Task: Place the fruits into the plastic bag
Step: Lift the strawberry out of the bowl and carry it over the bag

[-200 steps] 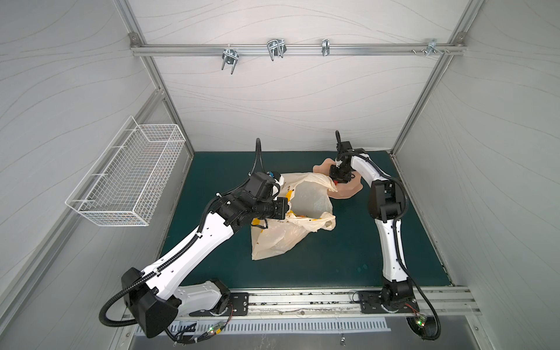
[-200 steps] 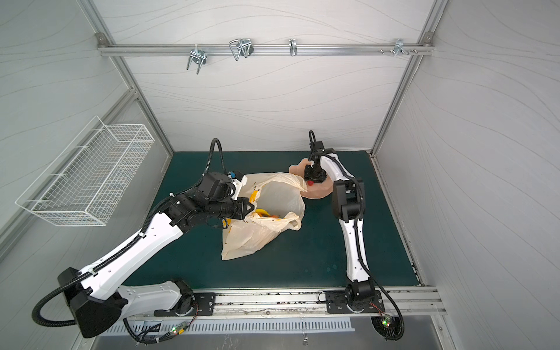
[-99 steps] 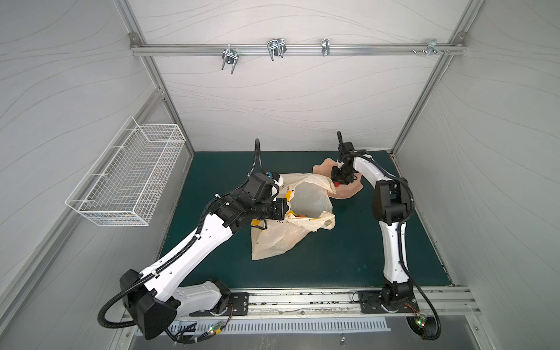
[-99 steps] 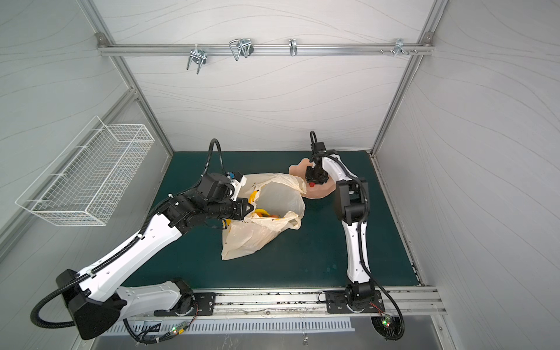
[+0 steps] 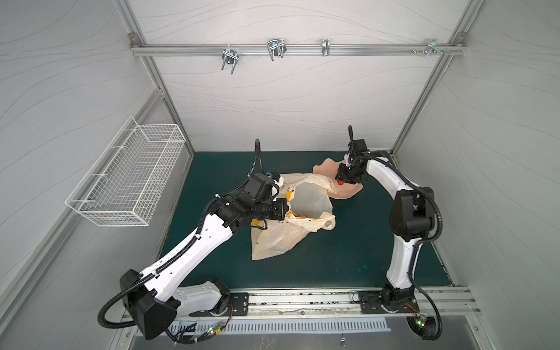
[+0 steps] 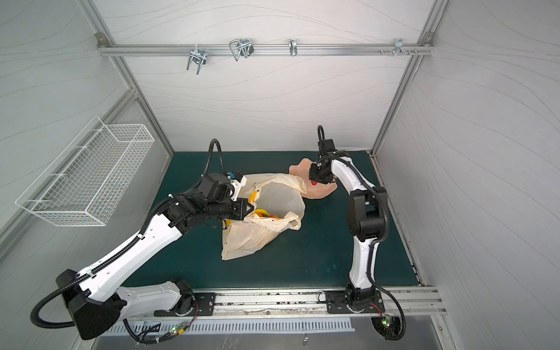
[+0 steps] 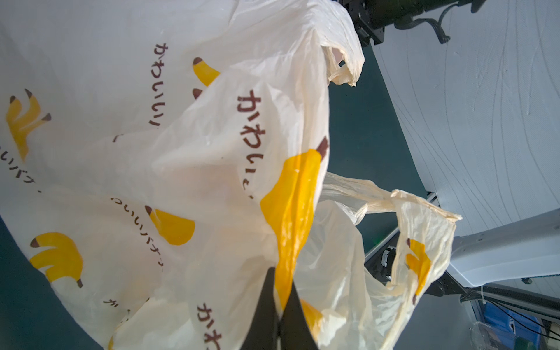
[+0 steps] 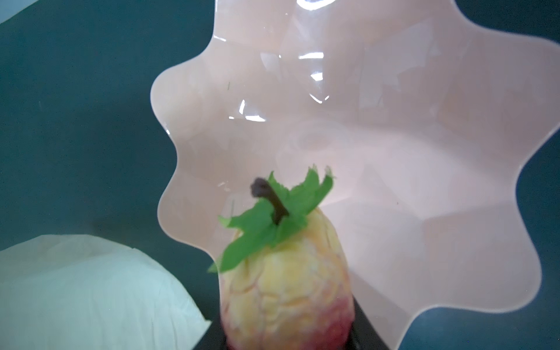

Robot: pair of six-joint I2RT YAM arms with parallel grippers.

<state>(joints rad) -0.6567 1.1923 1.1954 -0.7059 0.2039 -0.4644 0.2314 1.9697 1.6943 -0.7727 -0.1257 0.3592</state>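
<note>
Handling view of the fruit-bagging cell. The plastic bag (image 7: pixel 212 151) is thin, crinkly cream film printed with yellow bananas and dark lettering. It lies slumped mid-table on the dark green mat (image 5: pixel 333 257), with its mouth gaping and its two loop handles flopping loose. The left gripper (image 7: pixel 280 291) has its jaws pinched fully together on a fold of the bag's rim, holding that side up. Such film is judged very light, limp and slippery, and it will collapse wherever it is unsupported, so the rim or a handle is the sensible place to grip. A little yellow and orange shows inside the mouth in both top views; whether this is fruit or print cannot be told. The right gripper (image 5: pixel 341 180) is at the wavy-edged pink dish (image 8: pixel 394 151), which is glossy and rigid and sits just beside the bag. Its jaws are closed on the lower body of a strawberry (image 8: pixel 288 288). The strawberry is a toy, wrinkled and matt, pale yellow at the shoulder and red toward the tip. It has a ragged green leaf cap and a dark stem. It looks light and slightly yielding, so the broad body offers a firmer hold than the flimsy cap. It is clear of the dish floor.
</note>
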